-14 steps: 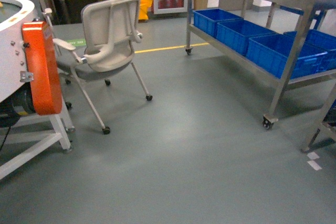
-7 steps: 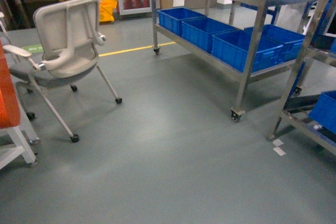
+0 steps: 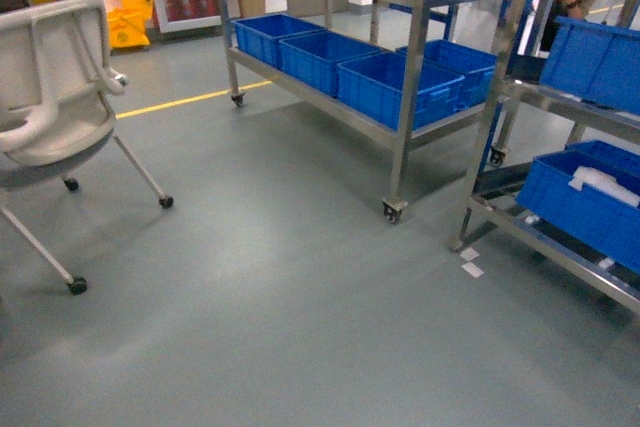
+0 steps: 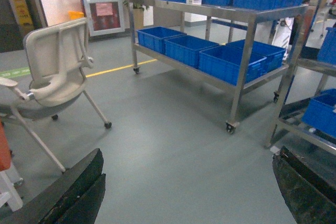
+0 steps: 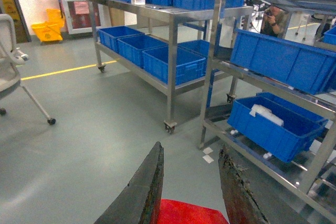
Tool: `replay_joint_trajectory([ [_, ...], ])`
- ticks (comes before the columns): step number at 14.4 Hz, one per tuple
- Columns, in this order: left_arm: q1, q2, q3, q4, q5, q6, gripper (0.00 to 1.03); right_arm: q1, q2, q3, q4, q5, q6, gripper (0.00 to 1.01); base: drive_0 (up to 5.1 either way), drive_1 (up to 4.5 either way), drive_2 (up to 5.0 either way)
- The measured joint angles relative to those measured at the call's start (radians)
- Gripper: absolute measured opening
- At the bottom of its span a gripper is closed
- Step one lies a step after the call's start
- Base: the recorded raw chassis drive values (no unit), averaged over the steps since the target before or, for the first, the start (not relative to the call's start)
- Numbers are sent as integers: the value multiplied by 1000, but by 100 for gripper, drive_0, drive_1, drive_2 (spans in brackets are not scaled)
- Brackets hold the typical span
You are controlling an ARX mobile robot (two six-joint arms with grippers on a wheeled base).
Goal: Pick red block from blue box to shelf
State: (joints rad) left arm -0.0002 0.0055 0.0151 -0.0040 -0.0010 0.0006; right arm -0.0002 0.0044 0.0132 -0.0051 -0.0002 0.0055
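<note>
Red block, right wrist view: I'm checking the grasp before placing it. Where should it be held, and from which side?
Hold it by two opposite flat sides, one finger on each, coming straight in along the gripper's line. The red block sits that way in the right gripper, spanning the gap between its fingers. Only part of it shows, so the stud can't be checked.

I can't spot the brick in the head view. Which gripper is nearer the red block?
Right. The red block sits between the right gripper fingers; the left gripper is wide open, no block there.
</note>
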Motion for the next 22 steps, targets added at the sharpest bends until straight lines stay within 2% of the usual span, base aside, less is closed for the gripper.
replay_joint_trajectory([
  [10, 0, 0, 0, 0, 0, 0, 98, 0, 0, 0, 0, 0, 0, 27, -146, -146, -146],
  [12, 0, 0, 0, 0, 0, -1, 93, 0, 0, 0, 0, 0, 0, 27, -151, -151, -151],
  [15, 0, 0, 0, 0, 0, 0, 91, 0, 0, 0, 0, 0, 0, 27, -158, -158, -158],
  [16, 0, 0, 0, 0, 0, 0, 96, 0, 0, 0, 0, 0, 0, 27, -150, -150, -150],
  [22, 0, 0, 0, 0, 0, 0, 98, 0, 0, 0, 0, 0, 0, 27, -141, -141, -141],
])
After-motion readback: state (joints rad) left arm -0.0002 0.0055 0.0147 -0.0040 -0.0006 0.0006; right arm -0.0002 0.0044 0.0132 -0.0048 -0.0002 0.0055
